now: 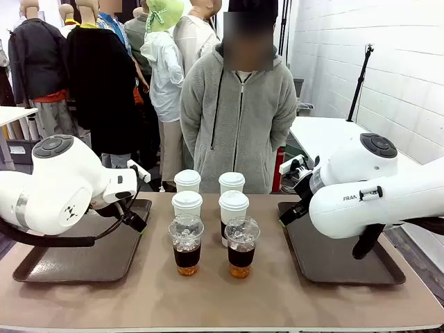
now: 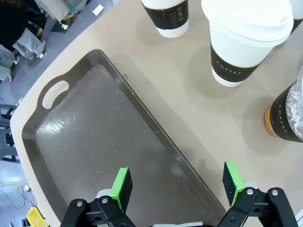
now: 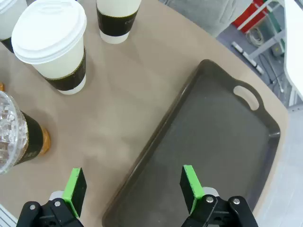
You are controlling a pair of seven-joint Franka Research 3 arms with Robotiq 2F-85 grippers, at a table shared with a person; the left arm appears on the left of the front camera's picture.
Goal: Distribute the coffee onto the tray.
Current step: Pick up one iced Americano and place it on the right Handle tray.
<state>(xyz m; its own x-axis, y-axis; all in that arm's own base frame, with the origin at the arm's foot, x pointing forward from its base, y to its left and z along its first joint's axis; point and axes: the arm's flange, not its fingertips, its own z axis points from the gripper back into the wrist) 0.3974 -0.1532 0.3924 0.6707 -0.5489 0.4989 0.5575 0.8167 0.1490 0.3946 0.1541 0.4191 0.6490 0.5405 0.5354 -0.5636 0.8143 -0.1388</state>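
Note:
Several coffee cups stand in two columns mid-table: white lidded paper cups with dark sleeves [image 1: 187,203] [image 1: 234,206] behind two clear dome-lidded iced coffees [image 1: 186,244] [image 1: 241,246]. A dark tray lies on each side, the left tray [image 1: 76,267] and the right tray [image 1: 347,267], both bare. My left gripper [image 2: 177,184] hangs open over the left tray's [image 2: 94,132] inner rim, with a white cup [image 2: 246,42] and an iced coffee [image 2: 289,118] ahead. My right gripper [image 3: 133,187] is open above the right tray's [image 3: 213,142] inner edge, near a white cup [image 3: 54,45] and an iced coffee [image 3: 14,127].
A person in a grey zip hoodie [image 1: 239,118] stands at the far side of the table, arms down. Bare tan tabletop [image 1: 277,298] runs between the cups and each tray and along the front edge.

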